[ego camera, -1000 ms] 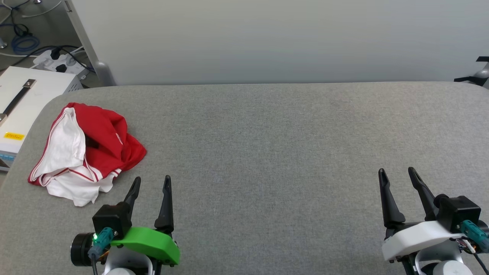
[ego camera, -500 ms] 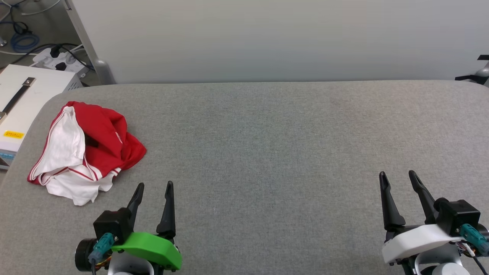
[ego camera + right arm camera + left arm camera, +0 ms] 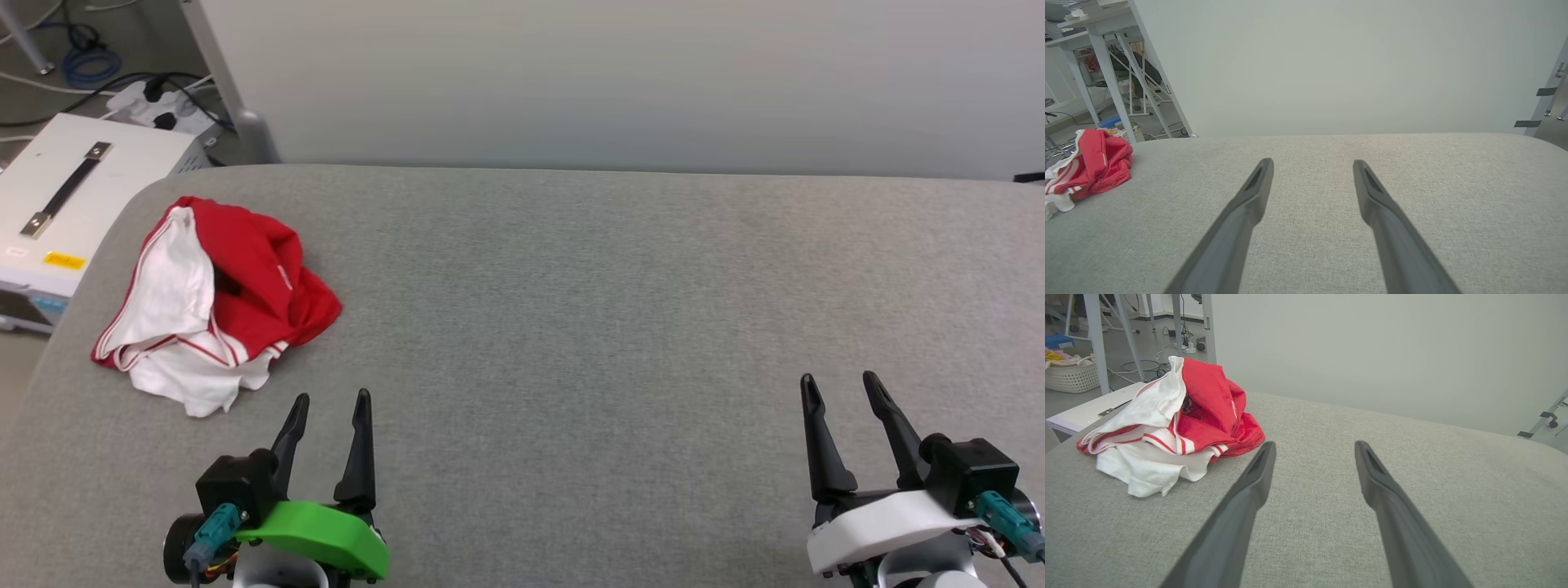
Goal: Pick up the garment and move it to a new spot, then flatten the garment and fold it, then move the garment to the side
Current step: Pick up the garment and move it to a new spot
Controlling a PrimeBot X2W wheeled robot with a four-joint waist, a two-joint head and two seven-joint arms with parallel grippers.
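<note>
The garment (image 3: 214,299) is a crumpled red and white heap near the far left corner of the grey padded table (image 3: 571,310). Red-and-white stripe trim shows along its folds. In the left wrist view the garment (image 3: 1171,420) sits ahead and to the left of my fingers. My left gripper (image 3: 331,398) hovers open just in front and to the right of the heap, apart from it, nothing between its fingers. My right gripper (image 3: 838,380) stands open and empty near the front right. The right wrist view catches the garment (image 3: 1090,167) far off to the left.
A white box with a dark handle (image 3: 73,196) stands beside the table's left edge, with cables and a power strip (image 3: 159,102) on the floor behind it. A pale wall panel (image 3: 620,82) rises behind the table. A white basket (image 3: 1071,375) sits on the floor.
The head camera has turned left, so the whole picture shifted right. My left gripper has drawn back a little toward the front edge. The garment lies as before.
</note>
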